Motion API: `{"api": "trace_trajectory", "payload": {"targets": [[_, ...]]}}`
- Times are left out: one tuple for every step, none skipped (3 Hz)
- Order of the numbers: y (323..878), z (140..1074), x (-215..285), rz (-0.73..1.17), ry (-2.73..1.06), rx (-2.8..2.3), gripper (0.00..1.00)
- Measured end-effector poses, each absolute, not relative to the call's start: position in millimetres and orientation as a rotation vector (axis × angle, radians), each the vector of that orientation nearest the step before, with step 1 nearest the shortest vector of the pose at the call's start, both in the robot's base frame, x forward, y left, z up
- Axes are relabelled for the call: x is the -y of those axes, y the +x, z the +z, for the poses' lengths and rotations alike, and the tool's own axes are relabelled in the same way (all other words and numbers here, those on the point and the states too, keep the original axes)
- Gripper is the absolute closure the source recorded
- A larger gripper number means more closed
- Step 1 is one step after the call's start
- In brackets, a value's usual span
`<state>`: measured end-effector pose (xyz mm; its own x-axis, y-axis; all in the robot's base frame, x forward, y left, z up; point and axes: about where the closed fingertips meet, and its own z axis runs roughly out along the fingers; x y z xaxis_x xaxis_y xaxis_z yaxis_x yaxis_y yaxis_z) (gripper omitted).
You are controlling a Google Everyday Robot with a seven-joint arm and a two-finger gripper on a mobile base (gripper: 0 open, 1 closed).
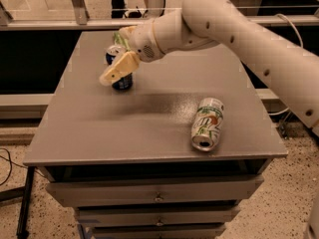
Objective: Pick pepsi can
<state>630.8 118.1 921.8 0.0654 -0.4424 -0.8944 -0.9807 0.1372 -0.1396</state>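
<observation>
Lab, grey drawer cabinet [149,128], speckled floor [286,195], gripper [118,68] over cabinet's far left

So the gripper [110,73] is right up against the pepsi can [123,80], covering its middle. That can stands upright near the far left corner of the bench [114,128]. A white-and-green can [207,123] is lying on its side toward the front right corner, well apart from it, with one end facing the front edge.
</observation>
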Motion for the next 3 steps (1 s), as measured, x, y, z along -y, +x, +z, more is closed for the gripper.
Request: {"api": "trace_trajectory", "payload": {"targets": [[646.3,911.4,-124.4,0.774,-1.396,-1.503,0.0],[652.4,899.2,-125.8,0.796,-1.36,-1.504,0.0],[652.0,886.8,-123.1,0.823,-1.324,-1.51,0.0]]}}
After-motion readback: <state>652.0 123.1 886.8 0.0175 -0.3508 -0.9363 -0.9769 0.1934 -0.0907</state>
